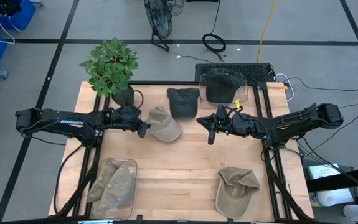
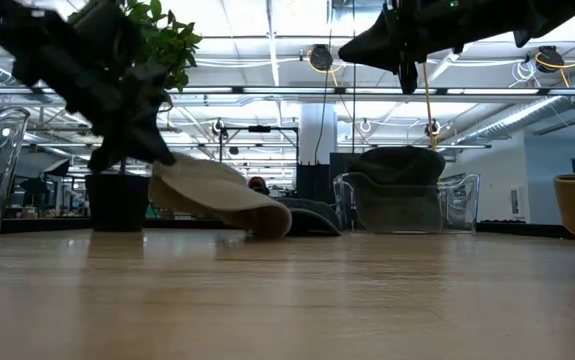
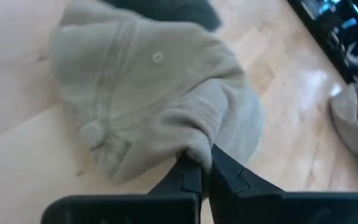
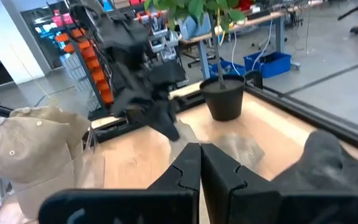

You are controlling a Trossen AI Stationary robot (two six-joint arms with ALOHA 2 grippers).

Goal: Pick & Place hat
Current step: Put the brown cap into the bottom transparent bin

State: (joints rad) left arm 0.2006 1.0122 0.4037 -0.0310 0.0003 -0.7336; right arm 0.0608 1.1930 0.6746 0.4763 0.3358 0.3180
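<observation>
Left hand (image 1: 142,128) pinched shut on the edge of a tan hat (image 1: 164,124) resting on the wooden surface (image 1: 179,174) just ahead, grasp made, lift and placement remaining, right hand (image 1: 211,132) closed and empty.

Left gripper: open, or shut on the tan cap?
Shut on the tan cap: the left gripper pinches a fold of its fabric, fingers nearly together.

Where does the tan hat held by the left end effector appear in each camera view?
High view: tan hat left of centre, beside the left end effector.
Low view: left of centre, lifted at one edge.
Left wrist view: large, in the centre and left, fabric pinched.
Right wrist view: partly hidden by the left arm; I cannot mark it for sure.
Shared landmark: potted plant, beside it.
</observation>
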